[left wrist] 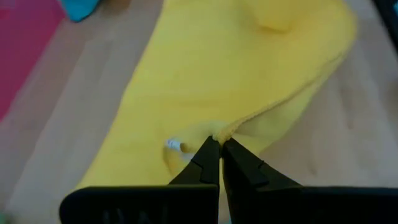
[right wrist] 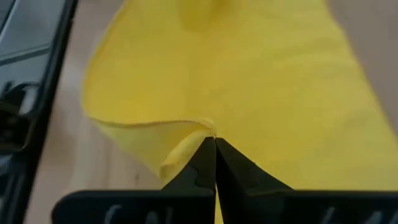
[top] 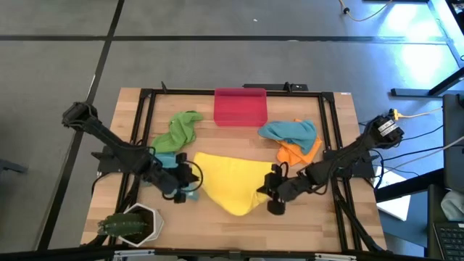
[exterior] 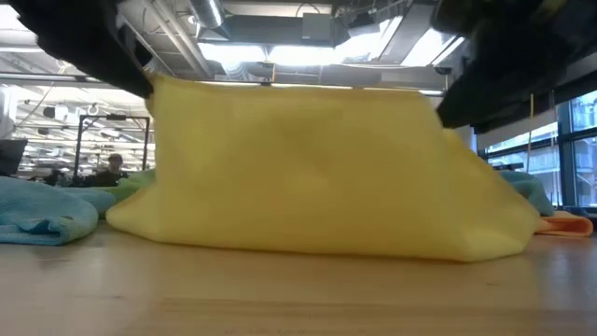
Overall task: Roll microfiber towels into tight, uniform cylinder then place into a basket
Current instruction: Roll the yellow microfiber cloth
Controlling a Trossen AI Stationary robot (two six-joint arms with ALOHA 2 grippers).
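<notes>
We see the left end effector (left wrist: 219, 144) clenched on one edge of the yellow towel (top: 230, 183), its two dark fingers pressed together with a pinch of the hem between their tips. The right end effector (right wrist: 213, 142) is likewise clenched on the opposite edge of the same yellow towel, the cloth folding over just ahead of its tips. In the high view the yellow towel spans the gap between the left end effector (top: 190, 176) and the right end effector (top: 270, 190), sagging toward the front of the wooden counter (top: 326, 225). In the low view the yellow towel (exterior: 317, 168) hangs as a broad sheet from both pinched edges, its lower fold resting on the counter (exterior: 298, 299).

Beyond the two end effectors, at the far edge of the counter, sits the basket (top: 241, 106). The green towel (top: 178, 130) lies beyond the left end effector, and a teal towel (top: 168, 161) lies just beside that end effector. Beyond the right end effector, a second teal towel (top: 290, 131) overlaps the orange towel (top: 299, 154). A white hexagonal pot (top: 132, 223) with a plant stands at the counter's front corner, near the left arm.
</notes>
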